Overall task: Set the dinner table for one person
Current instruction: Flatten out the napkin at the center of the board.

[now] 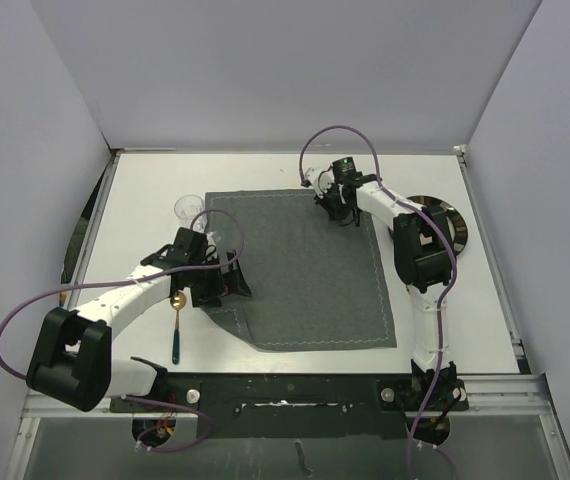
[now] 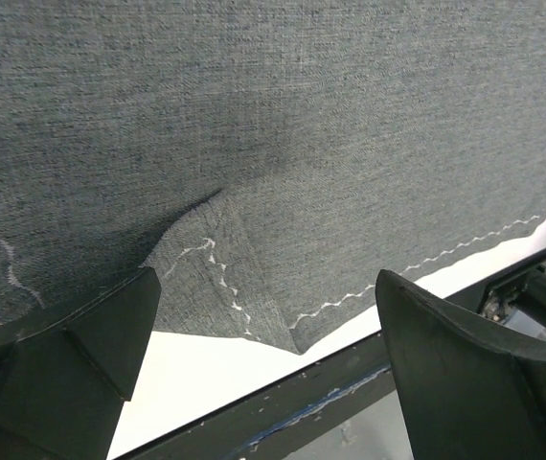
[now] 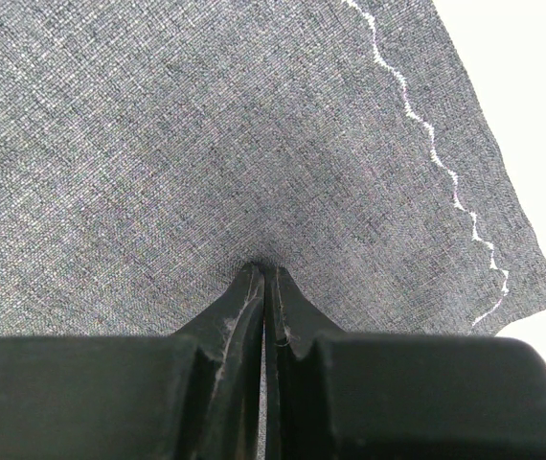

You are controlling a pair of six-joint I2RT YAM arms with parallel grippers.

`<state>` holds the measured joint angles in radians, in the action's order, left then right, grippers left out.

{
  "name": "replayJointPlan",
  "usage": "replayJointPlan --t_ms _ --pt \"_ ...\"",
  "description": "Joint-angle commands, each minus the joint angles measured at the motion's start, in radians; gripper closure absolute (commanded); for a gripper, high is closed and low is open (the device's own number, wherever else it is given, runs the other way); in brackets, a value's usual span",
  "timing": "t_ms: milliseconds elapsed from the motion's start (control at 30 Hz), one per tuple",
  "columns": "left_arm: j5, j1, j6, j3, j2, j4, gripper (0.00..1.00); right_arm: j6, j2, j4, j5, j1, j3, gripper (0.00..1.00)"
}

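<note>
The white dinner table [image 1: 145,195] carries a dark grey stitched placemat [image 1: 305,265]. My left gripper [image 1: 227,285] hovers open at the mat's near left corner, nothing between its fingers [image 2: 474,374]. In the left wrist view that corner of the placemat [image 2: 225,278] lies rumpled and folded over, with a strip of white table [image 2: 187,369] below it. My right gripper [image 1: 335,205] is at the mat's far edge. Its jaws are shut, tips [image 3: 265,268] pressed down onto the placemat [image 3: 206,125], which dimples around them. White table [image 3: 532,96] shows past the stitched edge.
A clear glass [image 1: 187,210] stands just off the mat's far left corner. A spoon [image 1: 177,325] with a gold bowl and blue handle lies left of the mat, near my left arm. A dark round plate [image 1: 443,222] sits on the right, partly behind the right arm.
</note>
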<state>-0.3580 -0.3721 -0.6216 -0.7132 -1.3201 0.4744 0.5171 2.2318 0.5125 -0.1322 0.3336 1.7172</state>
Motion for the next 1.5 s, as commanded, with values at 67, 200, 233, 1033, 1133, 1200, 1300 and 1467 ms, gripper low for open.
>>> replayJointPlan --t_ms 67,200,233,1033,1133,1200,1300,1467 --pt "0.056 0.002 0.035 -0.008 -0.037 -0.062 0.02 -0.011 0.054 0.023 -0.026 -0.006 -0.012 1.0" --pt "0.046 0.001 0.04 -0.012 -0.087 -0.11 0.02 -0.014 0.055 0.029 -0.035 -0.007 -0.01 1.0" --pt "0.043 0.0 0.043 -0.014 -0.098 -0.12 0.02 -0.016 0.054 0.029 -0.037 -0.008 -0.011 1.0" --pt "0.056 -0.025 0.044 0.013 -0.092 -0.141 0.02 -0.023 0.058 0.034 -0.056 -0.022 -0.025 1.0" --pt "0.056 -0.035 0.047 0.012 -0.12 -0.149 0.02 -0.025 0.062 0.034 -0.058 -0.023 -0.024 1.0" --pt "0.052 -0.039 0.052 0.007 -0.133 -0.153 0.02 -0.028 0.063 0.037 -0.06 -0.024 -0.021 1.0" --pt "0.023 -0.052 0.053 0.003 -0.139 -0.145 0.02 -0.029 0.066 0.035 -0.058 -0.025 -0.018 1.0" --pt "-0.066 -0.114 0.019 0.042 -0.102 -0.07 0.02 -0.029 0.069 0.035 -0.054 -0.027 -0.013 1.0"
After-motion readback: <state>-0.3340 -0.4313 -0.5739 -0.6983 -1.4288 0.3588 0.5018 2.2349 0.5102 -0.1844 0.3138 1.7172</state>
